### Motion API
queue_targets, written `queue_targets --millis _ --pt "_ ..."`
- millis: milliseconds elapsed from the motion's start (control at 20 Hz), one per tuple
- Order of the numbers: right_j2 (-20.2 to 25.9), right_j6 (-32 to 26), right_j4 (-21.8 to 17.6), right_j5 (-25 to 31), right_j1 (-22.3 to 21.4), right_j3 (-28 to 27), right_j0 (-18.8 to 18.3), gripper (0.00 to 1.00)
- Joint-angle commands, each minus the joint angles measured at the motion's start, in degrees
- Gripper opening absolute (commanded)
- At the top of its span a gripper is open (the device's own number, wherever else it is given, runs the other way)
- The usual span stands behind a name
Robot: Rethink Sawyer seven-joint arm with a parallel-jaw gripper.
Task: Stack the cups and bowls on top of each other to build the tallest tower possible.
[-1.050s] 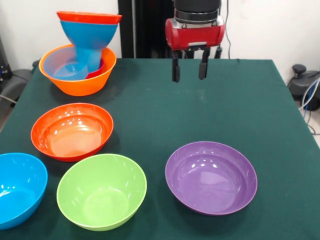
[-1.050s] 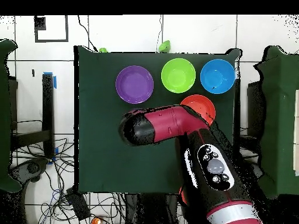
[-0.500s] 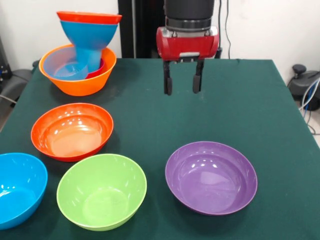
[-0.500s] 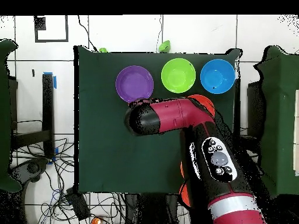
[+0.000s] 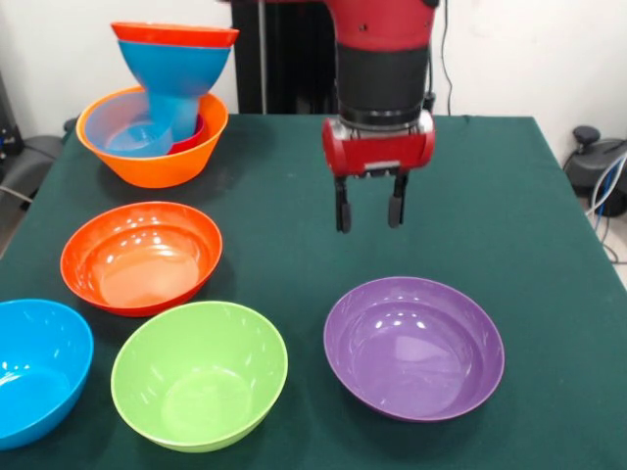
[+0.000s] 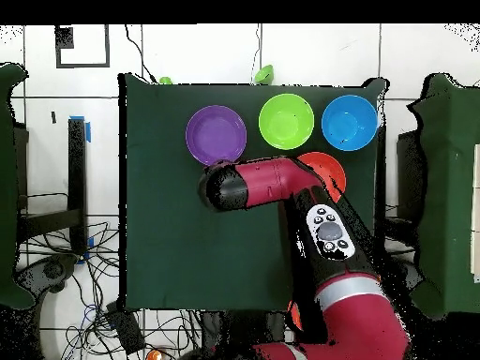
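- At the far left, the blue bowl (image 5: 37,367) sits partly cut off by the picture's edge. If I reach for it later, I judge its glossy, sloping wall could slip out of a pinch.
- Further back on the left stands the tower so far: a wide orange bowl (image 5: 157,157) with a light-blue tumbler (image 5: 125,129) lying in it, an upright blue bowl (image 5: 176,78) rising out of it, and a red-orange bowl (image 5: 174,34) on top. It looks top-heavy and a little off-centre. Any knock from my arm, or a bowl dropped on it carelessly, could bring it down.
- The red-orange bowl (image 5: 142,257) and the lime green bowl (image 5: 199,374) sit close together, nearly touching. Nudging one while gripping the other would shove both across the tabletop (image 5: 509,186).
- My tool (image 5: 369,204) hangs open and empty, fingers pointing down, just beyond the far rim of the purple bowl (image 5: 413,345).
- If I descend slightly off, one finger could land on top of the rim instead of straddling it, tipping the bowl or flicking it away.
- A thin rim grip may let the bowl swing or slide out during the long carry leftward to the tower.
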Motion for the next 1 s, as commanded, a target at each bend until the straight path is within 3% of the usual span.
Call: queue_targets --millis 50,1000 --pt "-2.4 5.6 0.0 1.2 7.4 -6.9 2.3 1.0" --pt "-2.1 5.7 0.1 -5.6 4.2 -5.9 1.1 1.0"
